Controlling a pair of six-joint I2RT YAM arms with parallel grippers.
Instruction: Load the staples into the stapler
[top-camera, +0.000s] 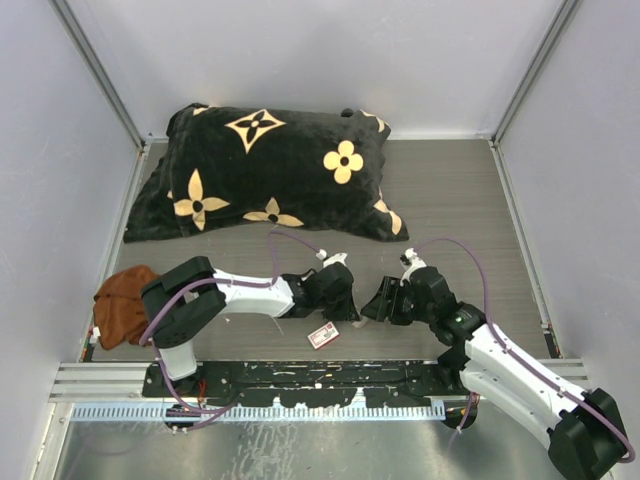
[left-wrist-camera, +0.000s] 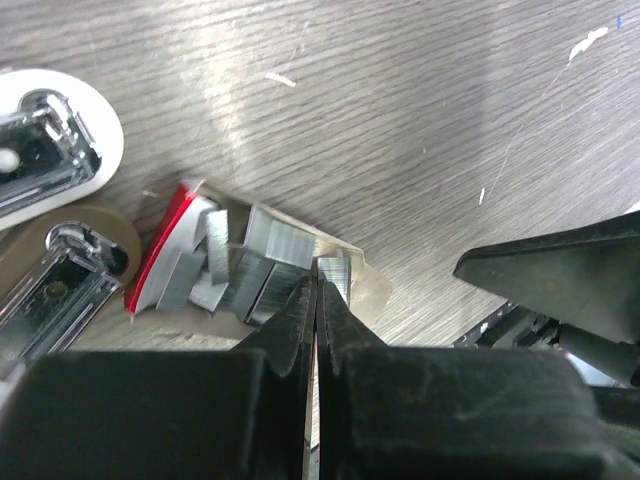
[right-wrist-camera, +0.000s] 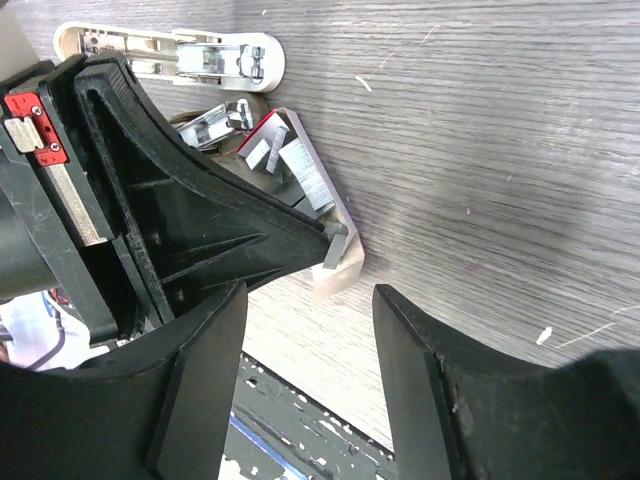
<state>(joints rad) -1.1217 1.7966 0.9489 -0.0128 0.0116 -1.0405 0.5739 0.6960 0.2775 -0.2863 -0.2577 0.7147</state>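
Left wrist view: left pincer (left-wrist-camera: 318, 295) pinches a staple strip (left-wrist-camera: 335, 271) (crosswise at its tips); stapler (left-wrist-camera: 52, 160) lies open nearby, frame-left; right pincer (right-wrist-camera: 310, 300) spread.

Soft light is falling from above, leaving faint shadows. In the left wrist view glare is washing over the table (left-wrist-camera: 250, 110) around eleven o'clock, the staples (left-wrist-camera: 270, 262) are glinting, and the left gripper (left-wrist-camera: 318, 285) is blurring at six o'clock.
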